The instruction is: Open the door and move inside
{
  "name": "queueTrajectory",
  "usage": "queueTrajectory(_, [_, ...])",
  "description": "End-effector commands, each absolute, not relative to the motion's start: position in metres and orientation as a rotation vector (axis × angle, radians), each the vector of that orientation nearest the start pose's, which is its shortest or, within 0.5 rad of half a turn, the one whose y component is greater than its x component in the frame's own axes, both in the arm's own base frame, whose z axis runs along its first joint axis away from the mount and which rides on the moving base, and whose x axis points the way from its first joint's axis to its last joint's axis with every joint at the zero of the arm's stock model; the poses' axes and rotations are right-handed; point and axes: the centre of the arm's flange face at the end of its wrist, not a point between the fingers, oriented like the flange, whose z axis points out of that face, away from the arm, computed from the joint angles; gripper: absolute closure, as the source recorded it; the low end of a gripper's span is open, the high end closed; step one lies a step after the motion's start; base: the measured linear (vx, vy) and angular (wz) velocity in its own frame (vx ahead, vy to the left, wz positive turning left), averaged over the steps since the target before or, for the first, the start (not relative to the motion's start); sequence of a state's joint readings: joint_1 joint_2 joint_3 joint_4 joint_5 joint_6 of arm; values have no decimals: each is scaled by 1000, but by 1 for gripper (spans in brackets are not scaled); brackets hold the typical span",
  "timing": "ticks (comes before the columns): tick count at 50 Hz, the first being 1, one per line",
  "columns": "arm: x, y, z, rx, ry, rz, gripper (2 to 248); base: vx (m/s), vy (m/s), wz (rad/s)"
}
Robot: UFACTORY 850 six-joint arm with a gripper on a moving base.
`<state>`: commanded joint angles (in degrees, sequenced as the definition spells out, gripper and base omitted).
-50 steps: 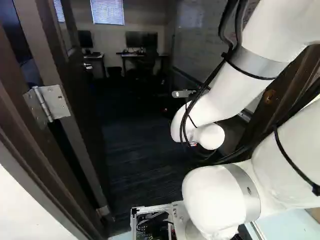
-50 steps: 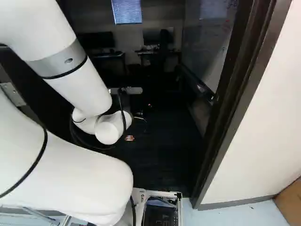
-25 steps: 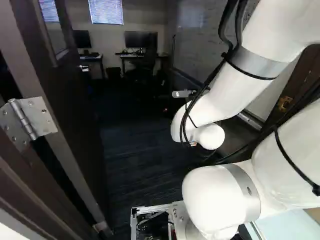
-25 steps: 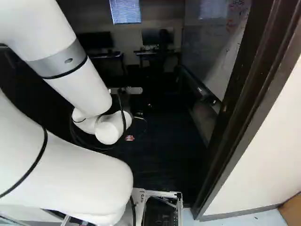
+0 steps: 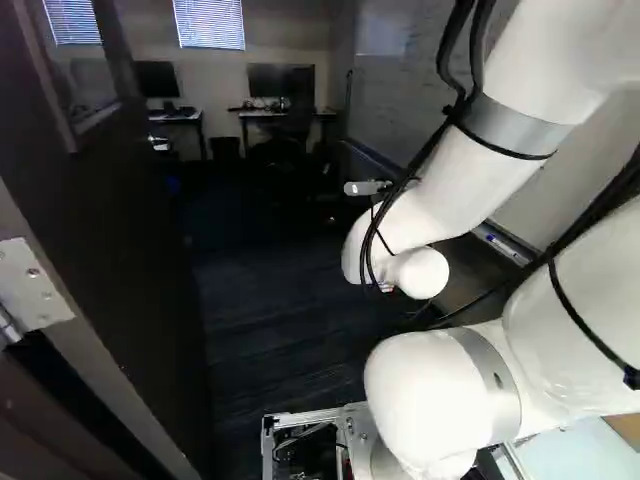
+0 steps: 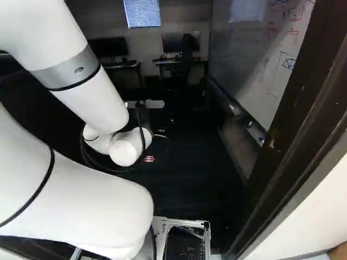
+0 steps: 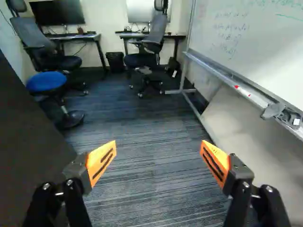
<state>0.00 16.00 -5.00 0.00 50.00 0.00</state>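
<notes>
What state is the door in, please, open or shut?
Open: the door stands swung aside at the left of the left base view, with a desk showing past it.

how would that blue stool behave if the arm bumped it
The blue stool would probably rock or tip, as its wide seat sits on one thin post. It likely wouldn't roll away, since its round base shows no wheels.

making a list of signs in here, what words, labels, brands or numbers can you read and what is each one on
No text can be read.
Whiteboard: rows of handwriting, too faint and small to read.
Same whiteboard, right base view: red and blue marks, too small to read.
Dark thing on its ledge: pale patch, too small to tell.
Door: none visible.
</notes>
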Motion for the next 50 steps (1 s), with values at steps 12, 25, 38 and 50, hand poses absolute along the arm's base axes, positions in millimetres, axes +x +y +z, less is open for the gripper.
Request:
queueTrajectory(12, [270,0,366,-2558,0,-1824,3,148,-3,-23])
queueTrajectory(25, [270,0,366,-2558,0,-1824,3,172,17,-10])
queueTrajectory(38, [270,0,366,-2558,0,-1824,3,223,4,-13])
queueTrajectory(50, [270,0,366,-2558,0,-1824,3,233,13,7])
